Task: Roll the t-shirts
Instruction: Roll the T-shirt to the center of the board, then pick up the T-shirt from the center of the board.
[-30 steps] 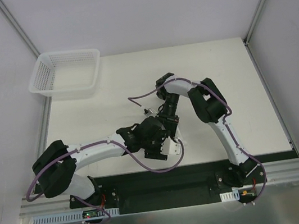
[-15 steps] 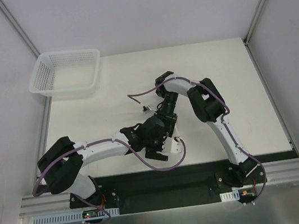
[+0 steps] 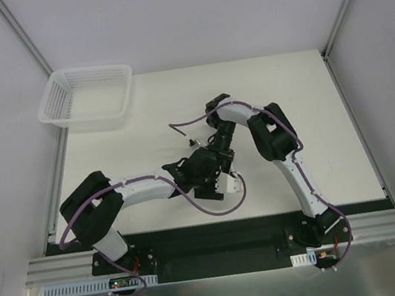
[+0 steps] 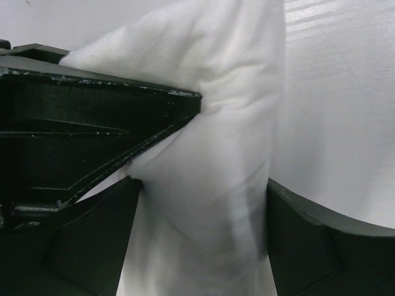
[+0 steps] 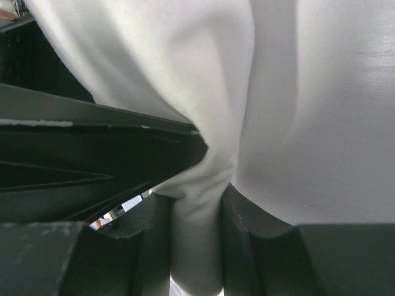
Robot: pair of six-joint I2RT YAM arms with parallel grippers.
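A white t-shirt shows as a thick bunch of cloth (image 4: 213, 179) in the left wrist view and as a narrow pinched fold (image 5: 196, 240) in the right wrist view. From above it barely stands out from the white table. My left gripper (image 4: 203, 209) is closing on the bunch, which fills the gap between its fingers. My right gripper (image 5: 196, 216) is shut on the fold. The left gripper (image 3: 205, 171) and the right gripper (image 3: 222, 159) meet at the table's middle, almost touching.
A white plastic mesh basket (image 3: 64, 113) stands at the table's far left corner. The white table (image 3: 286, 89) ends in a black strip at the near edge. Grey walls and metal rails close the sides.
My left gripper has moved away from the near edge, up against the right gripper, and its arm has stretched further over the table. The right arm has hardly moved.
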